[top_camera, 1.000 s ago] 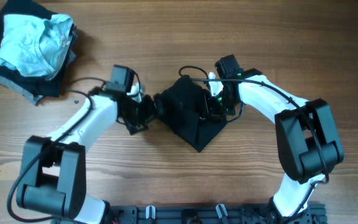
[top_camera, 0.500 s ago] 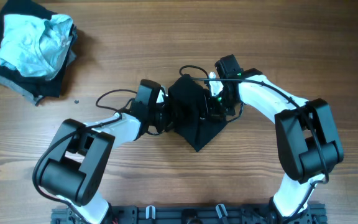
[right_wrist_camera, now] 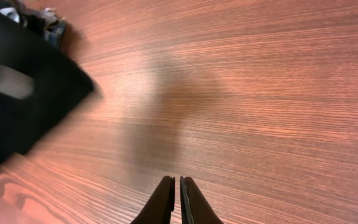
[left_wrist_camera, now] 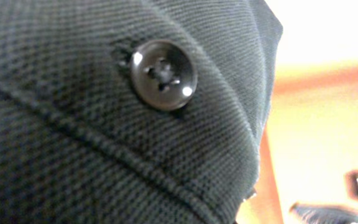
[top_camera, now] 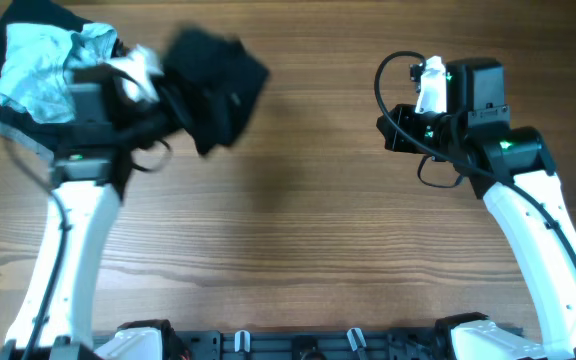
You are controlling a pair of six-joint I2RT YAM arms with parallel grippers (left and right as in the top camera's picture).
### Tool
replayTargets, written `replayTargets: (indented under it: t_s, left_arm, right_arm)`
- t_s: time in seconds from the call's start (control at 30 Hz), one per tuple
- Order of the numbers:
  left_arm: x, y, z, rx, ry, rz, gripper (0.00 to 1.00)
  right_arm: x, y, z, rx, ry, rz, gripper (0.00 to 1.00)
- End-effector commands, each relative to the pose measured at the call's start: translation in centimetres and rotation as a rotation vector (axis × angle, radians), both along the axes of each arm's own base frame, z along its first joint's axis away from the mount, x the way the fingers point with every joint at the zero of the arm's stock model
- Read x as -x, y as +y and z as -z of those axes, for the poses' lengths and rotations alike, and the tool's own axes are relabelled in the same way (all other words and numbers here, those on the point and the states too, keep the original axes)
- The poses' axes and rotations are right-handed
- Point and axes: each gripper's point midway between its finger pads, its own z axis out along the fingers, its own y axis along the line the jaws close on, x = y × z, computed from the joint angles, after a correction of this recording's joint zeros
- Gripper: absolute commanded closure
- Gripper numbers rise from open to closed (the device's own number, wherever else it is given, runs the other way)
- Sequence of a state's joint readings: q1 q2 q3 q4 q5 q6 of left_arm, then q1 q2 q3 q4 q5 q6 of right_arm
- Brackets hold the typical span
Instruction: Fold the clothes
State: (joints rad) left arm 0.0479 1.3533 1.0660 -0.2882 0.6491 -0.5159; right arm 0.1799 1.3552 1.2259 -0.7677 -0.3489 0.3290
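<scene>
aloft, left gripper [top_camera: 173,100] holds black shirt [top_camera: 216,82] near clothes pile [top_camera: 43,68].

Wood-grain table [top_camera: 318,250] — warm brown (soft shadow mid-surface).

Black garment [top_camera: 213,85]: no longer mid-table, well apart from the clothes pile [top_camera: 43,75]; now lifted, just beside the pile.
Left gripper [top_camera: 168,95]: swung over to the pile, carrying the garment.
Right gripper [right_wrist_camera: 177,186]: off the garment, now well apart from the pile, fingers together, empty.
</scene>
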Motion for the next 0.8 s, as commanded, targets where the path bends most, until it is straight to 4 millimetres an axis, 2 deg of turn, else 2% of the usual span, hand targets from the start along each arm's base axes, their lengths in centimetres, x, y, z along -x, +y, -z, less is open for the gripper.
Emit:
replayTargets:
  t_s: [0.0,0.1,0.17,0.23,0.3,0.33,0.37,0.4,0.43,0.47,0.5,0.6,0.63,0.7,0.73,0.77]
  left_arm:
    - [-3.1,7.1,-5.3,-0.056,-0.246,-0.146,0.96]
    - [-5.4,15.8,-7.0,-0.107,-0.376,-0.369,0.96]
    - [-6.5,20.9,-6.1,-0.114,-0.400,-0.488,0.96]
    - [-7.5,24.6,-3.3,-0.131,-0.375,-0.567,0.96]
    - [-8.4,28.3,1.1,-0.099,-0.296,-0.664,0.96]
    - [-8.7,29.7,3.3,-0.084,-0.254,-0.708,0.91]
    - [-8.8,31.2,5.6,-0.063,-0.206,-0.770,0.76]
    - [-8.7,32.4,7.4,-0.041,-0.169,-0.823,0.46]
    - [-8.7,33.5,9.2,-0.014,-0.140,-0.859,0.00]
    - [-8.7,33.4,9.8,0.003,-0.126,-0.853,0.00]
    - [-8.6,33.1,9.3,0.018,-0.132,-0.821,0.00]
    - [-5.9,31.6,5.5,0.145,-0.049,-0.794,0.00]
    - [-4.4,30.9,3.8,0.174,-0.003,-0.789,0.00]
    - [-2.4,29.6,0.9,0.169,0.006,-0.763,0.00]
    - [-0.8,28.2,-1.7,0.122,-0.027,-0.731,0.00]
    - [0.2,27.4,-2.9,0.122,-0.027,-0.732,0.00]
  right_arm:
    - [-0.2,-0.5,0.1,0.023,0.006,0.029,0.91]
    - [0.4,-0.6,0.6,0.030,0.035,0.028,0.91]
    - [0.8,-0.7,0.9,0.048,0.046,0.008,0.91]
    - [1.0,-0.8,1.1,0.052,0.058,0.009,0.92]
    - [1.2,-0.8,1.2,0.063,0.061,-0.006,0.91]
    - [1.4,-0.8,1.3,0.068,0.065,-0.010,0.91]
    - [1.5,-0.9,1.4,0.069,0.073,-0.010,0.92]
    - [1.7,-0.9,1.5,0.071,0.080,-0.011,0.91]
    - [1.7,-0.9,1.5,0.072,0.083,-0.011,0.91]
    - [1.7,-0.9,1.5,0.071,0.083,-0.011,0.91]
    - [1.8,-0.9,1.5,0.070,0.084,-0.011,0.91]
    - [2.1,-0.9,1.8,0.069,0.104,-0.012,0.92]
    - [2.4,-0.9,1.9,0.071,0.115,-0.012,0.92]
    - [2.9,-1.0,2.2,0.075,0.139,-0.012,0.92]
    - [3.1,-1.1,2.3,0.077,0.151,-0.013,0.92]
    - [3.3,-1.1,2.4,0.079,0.162,-0.013,0.92]
